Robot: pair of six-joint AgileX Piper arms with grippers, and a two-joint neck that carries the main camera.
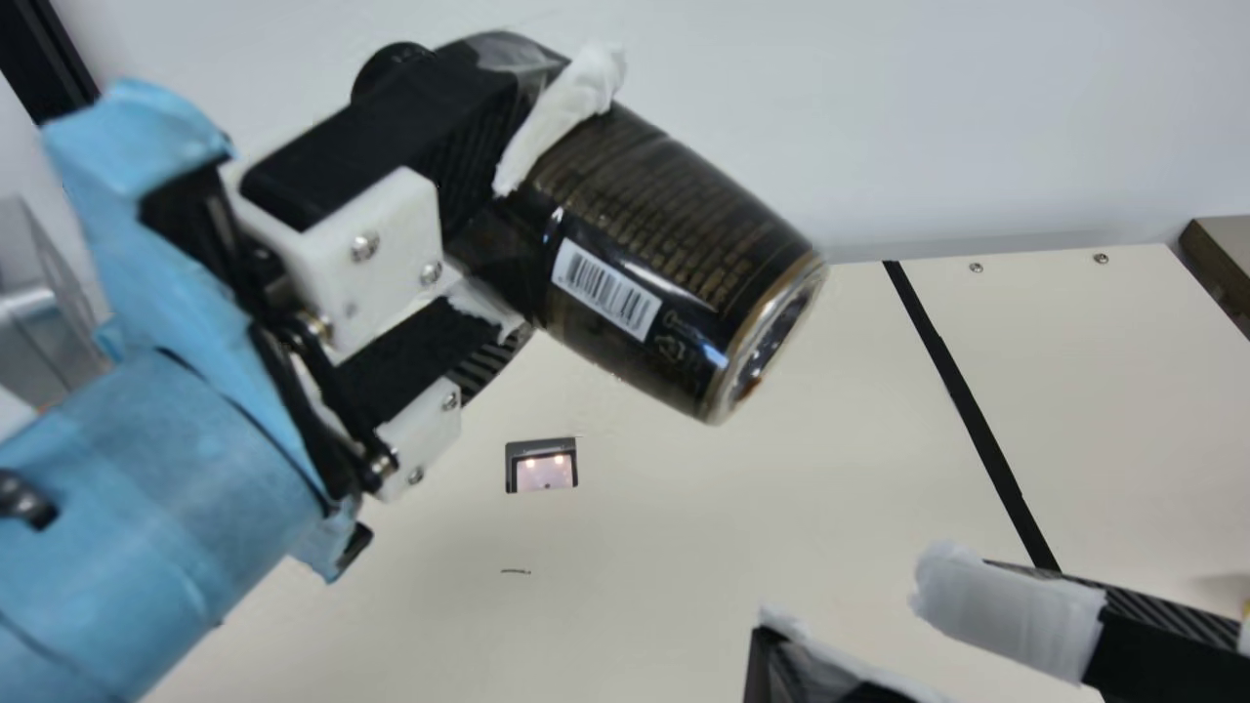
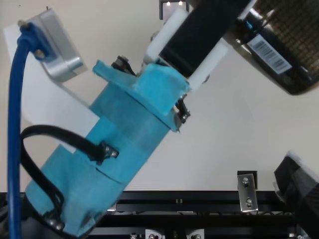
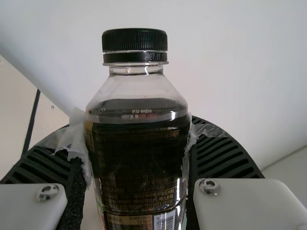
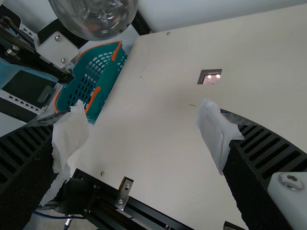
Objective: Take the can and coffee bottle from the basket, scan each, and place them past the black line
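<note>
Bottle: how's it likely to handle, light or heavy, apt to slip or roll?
Bottle is probably heavy for its size: dark liquid reaches the shoulder. Glossy, rounded walls suggest it could twist in the left hand, or roll if laid down.

Dark bottle point(image 1: 674, 244), gold print, black-and-white barcode point(image 1: 605, 289)
In the black, ribbed left gripper point(image 1: 547, 210); right of it, a black line point(image 1: 984, 430) stripes the cream table point(image 1: 684, 508).
</note>
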